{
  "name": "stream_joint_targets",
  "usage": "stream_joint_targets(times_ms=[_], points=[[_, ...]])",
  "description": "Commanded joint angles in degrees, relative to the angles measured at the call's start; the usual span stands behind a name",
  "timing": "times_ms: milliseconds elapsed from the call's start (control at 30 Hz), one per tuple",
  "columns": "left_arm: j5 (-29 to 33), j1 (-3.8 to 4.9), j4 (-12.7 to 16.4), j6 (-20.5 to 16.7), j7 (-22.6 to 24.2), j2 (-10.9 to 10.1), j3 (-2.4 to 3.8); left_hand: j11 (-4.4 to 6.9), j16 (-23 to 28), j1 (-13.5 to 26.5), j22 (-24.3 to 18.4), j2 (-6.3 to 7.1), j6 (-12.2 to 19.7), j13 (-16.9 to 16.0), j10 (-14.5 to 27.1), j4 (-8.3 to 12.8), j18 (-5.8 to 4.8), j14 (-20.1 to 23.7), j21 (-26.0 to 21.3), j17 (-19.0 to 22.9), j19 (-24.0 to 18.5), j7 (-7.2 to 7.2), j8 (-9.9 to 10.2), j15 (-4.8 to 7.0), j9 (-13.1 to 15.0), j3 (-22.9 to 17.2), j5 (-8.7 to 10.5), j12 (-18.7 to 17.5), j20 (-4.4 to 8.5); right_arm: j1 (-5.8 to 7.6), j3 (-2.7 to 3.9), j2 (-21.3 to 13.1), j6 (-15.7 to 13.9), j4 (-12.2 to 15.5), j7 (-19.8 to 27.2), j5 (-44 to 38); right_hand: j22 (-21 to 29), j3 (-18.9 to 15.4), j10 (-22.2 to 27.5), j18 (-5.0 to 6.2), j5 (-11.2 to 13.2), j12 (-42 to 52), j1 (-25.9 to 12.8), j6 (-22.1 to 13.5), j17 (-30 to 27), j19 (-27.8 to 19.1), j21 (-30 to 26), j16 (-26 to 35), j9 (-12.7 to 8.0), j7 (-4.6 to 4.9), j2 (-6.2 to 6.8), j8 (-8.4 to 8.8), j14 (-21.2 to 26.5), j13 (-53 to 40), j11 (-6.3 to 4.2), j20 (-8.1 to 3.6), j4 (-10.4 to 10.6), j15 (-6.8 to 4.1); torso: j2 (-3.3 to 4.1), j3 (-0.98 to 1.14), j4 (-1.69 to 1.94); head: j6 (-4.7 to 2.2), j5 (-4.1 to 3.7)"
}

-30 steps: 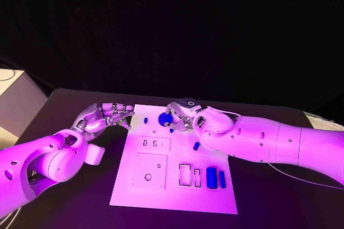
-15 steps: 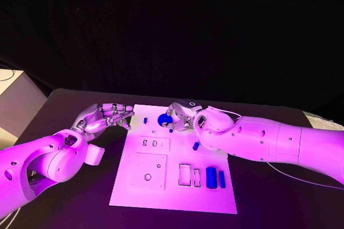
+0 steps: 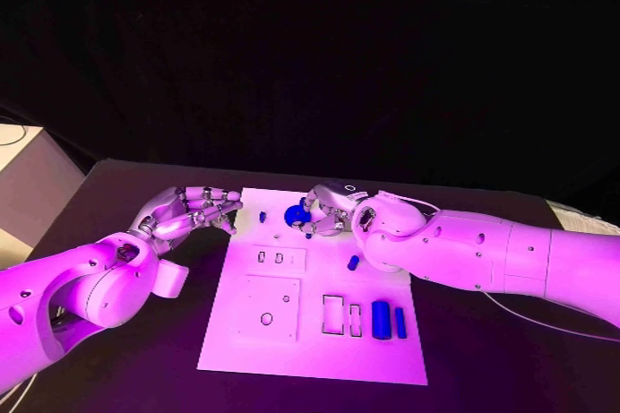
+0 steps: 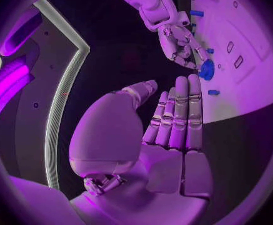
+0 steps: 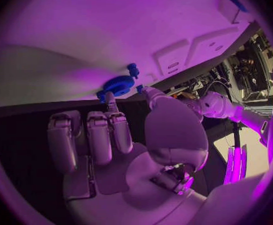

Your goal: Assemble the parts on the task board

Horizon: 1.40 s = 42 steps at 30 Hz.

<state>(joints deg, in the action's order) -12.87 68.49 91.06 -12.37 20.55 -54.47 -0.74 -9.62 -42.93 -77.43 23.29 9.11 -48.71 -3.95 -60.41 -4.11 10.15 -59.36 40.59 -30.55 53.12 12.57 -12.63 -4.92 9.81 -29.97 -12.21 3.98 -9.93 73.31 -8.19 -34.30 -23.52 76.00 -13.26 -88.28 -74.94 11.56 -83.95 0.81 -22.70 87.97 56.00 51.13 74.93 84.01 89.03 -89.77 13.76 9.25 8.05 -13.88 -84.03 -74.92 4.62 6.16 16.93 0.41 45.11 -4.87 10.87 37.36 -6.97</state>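
The white task board [image 3: 310, 341] lies in the middle of the black table. A blue gear [image 3: 297, 214] sits near its far edge. My right hand [image 3: 339, 209] is over the gear. In the right wrist view a fingertip [image 5: 110, 101] and the thumb [image 5: 150, 94] pinch the gear [image 5: 118, 85] from two sides. The left wrist view shows the right hand [image 4: 180, 40] bent over the gear [image 4: 206, 71]. My left hand [image 3: 193, 207] hovers by the board's far left corner, holding nothing, with its fingers [image 4: 177, 110] side by side and stretched out.
A small blue peg [image 3: 262, 217] stands left of the gear. One blue piece [image 3: 353, 262] lies mid-board, and two blue cylinders [image 3: 382, 320] lie at the right. Recessed slots [image 3: 333, 314] and a raised plate [image 3: 271, 307] are nearer me. A pale box [image 3: 26, 184] stands at the table's left.
My right arm has edged slightly to the right. The gear and my left hand have stayed where they were.
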Motion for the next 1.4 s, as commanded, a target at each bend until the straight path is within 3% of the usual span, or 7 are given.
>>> stream_joint_targets(times_ms=[33, 267, 433, 767, 967, 1133, 1400], points=[[-0.27, 0.03, 0.1, 0.86, 0.04, 0.04, 0.04, -0.04, -0.27, -0.55, 0.1, -0.08, 0.33, 0.05, 0.54, 0.34, 0.18, 0.47, 0.24, 0.07, -0.29, 1.28, 0.39, -0.05, -0.02, 0.12, -0.08, 0.08, 0.02, -0.22, -0.14, -0.24, 2.53, 0.48, 0.84, 1.28, -14.43, -0.49, -4.02, -0.61, 0.34, 0.26, -0.72, 0.49, 15.07, 5.64, 0.35, -0.23, -0.03, -0.04, -0.08, 0.29, -5.97, -13.04, -0.05, 0.07, 0.02, -0.04, 0.02, -0.02, 0.0, 0.0, 0.02], [-0.27, 0.03, 0.03, 0.8, 0.03, -0.05, 0.04, -0.06, -0.26, -0.51, 0.11, -0.08, 0.35, 0.05, 0.57, 0.33, 0.17, 0.51, 0.26, 0.09, -0.34, 1.3, 0.4, -0.07, -0.02, 0.13, -0.07, 0.08, 0.0, -0.25, -0.11, -1.85, 0.56, 1.86, 1.26, 2.82, -14.23, -2.89, -3.9, -0.55, 0.14, 0.16, -4.54, 0.43, 15.07, 5.53, 0.14, -0.23, -0.25, 0.05, -1.76, 0.67, -5.97, -12.93, 0.03, 0.12, 0.04, 0.01, 0.02, 0.02, -0.12, -0.13, -0.1], [-0.27, 0.03, -0.11, 0.76, 0.04, -0.14, 0.03, -0.06, -0.26, -0.51, 0.11, -0.08, 0.35, 0.05, 0.57, 0.33, 0.17, 0.51, 0.26, 0.09, -0.34, 1.3, 0.4, -0.07, -0.02, 0.13, -0.07, 0.08, 0.0, -0.25, 0.0, -3.98, -6.89, 3.59, 5.98, 5.15, -14.43, -3.0, -3.91, -0.61, -0.45, 0.17, -4.57, 0.52, 15.07, 5.64, 0.33, -0.23, -0.27, 0.04, -2.18, 0.69, -5.97, -12.95, 0.03, 0.14, -0.06, 0.03, -0.03, 0.05, -0.28, -0.2, -0.16], [-0.27, 0.04, -0.94, 0.47, 0.31, -0.21, 0.03, -0.09, -0.26, -0.4, 0.14, -0.07, 0.4, 0.05, 0.63, 0.29, 0.15, 0.57, 0.3, 0.14, -0.46, 1.33, 0.41, -0.11, -0.02, 0.16, -0.05, 0.1, -0.04, 0.46, 0.3, -10.83, -18.38, 8.36, 22.44, 18.55, -14.22, 0.75, -3.2, -0.54, -1.43, -0.46, 8.38, 0.4, 15.07, 5.5, 0.09, -0.23, -0.72, 0.24, -1.44, 1.66, -5.97, -12.28, 0.18, 0.24, -1.1, 0.11, -0.18, 0.39, -1.06, -0.96, -0.39], [-0.27, 0.04, -1.03, 0.65, 0.56, -0.05, 0.03, -0.1, -0.26, -0.36, 0.15, -0.05, 0.42, 0.05, 0.65, 0.28, 0.15, 0.61, 0.31, 0.16, -0.52, 1.33, 0.42, -0.13, -0.02, 0.18, -0.05, 0.11, -0.05, 0.67, 0.39, -16.02, -14.66, 10.03, 26.88, 25.42, -12.64, 3.12, -2.16, -0.02, 4.81, -1.39, 15.11, 1.19, 14.91, 4.56, -1.63, -0.17, -0.74, 0.15, 0.4, 1.59, -5.93, -11.28, 0.06, 0.17, -2.74, 0.06, -0.18, 0.44, -1.14, -0.97, -0.66], [-0.72, -0.01, -0.89, 2.51, 1.72, 0.35, 0.03, 0.33, -0.51, 0.62, 0.19, 0.29, -0.9, -0.16, -0.1, -0.04, 0.22, 0.9, 0.4, 0.41, -1.24, 0.66, -0.45, -0.02, 0.39, 0.8, 0.06, 0.8, -0.2, 0.59, 0.39, -20.46, -9.57, 9.49, 31.41, 27.39, -7.43, 6.06, 1.91, 1.58, 8.83, -5.24, 22.79, 1.46, 10.24, 1.41, -7.6, 1.93, -0.83, 0.13, 2.9, 1.41, -4.57, -7.33, -0.08, -0.11, -6.91, -0.22, -0.07, 0.5, -1.17, -1.66, -2.35], [-2.11, -0.04, -0.41, 4.01, 3.02, 0.59, 0.02, 0.9, -1.07, 1.3, 0.0, 0.58, -1.71, -0.45, -1.51, -0.38, 0.36, 0.8, 0.3, 0.53, -1.31, 0.0, -1.06, 0.34, 0.72, 1.51, 0.07, 1.86, -0.15, 0.4, 0.24, -24.51, -3.92, 5.62, 30.45, 25.76, -9.28, 7.45, 0.79, 0.97, 7.6, -4.36, 24.7, 1.45, 12.79, 2.7, -5.61, 0.81, -1.03, 0.19, 5.49, 1.49, -5.35, -8.24, -0.05, -0.16, -8.89, -0.22, 0.02, 0.58, -1.56, -1.39, -2.83]])
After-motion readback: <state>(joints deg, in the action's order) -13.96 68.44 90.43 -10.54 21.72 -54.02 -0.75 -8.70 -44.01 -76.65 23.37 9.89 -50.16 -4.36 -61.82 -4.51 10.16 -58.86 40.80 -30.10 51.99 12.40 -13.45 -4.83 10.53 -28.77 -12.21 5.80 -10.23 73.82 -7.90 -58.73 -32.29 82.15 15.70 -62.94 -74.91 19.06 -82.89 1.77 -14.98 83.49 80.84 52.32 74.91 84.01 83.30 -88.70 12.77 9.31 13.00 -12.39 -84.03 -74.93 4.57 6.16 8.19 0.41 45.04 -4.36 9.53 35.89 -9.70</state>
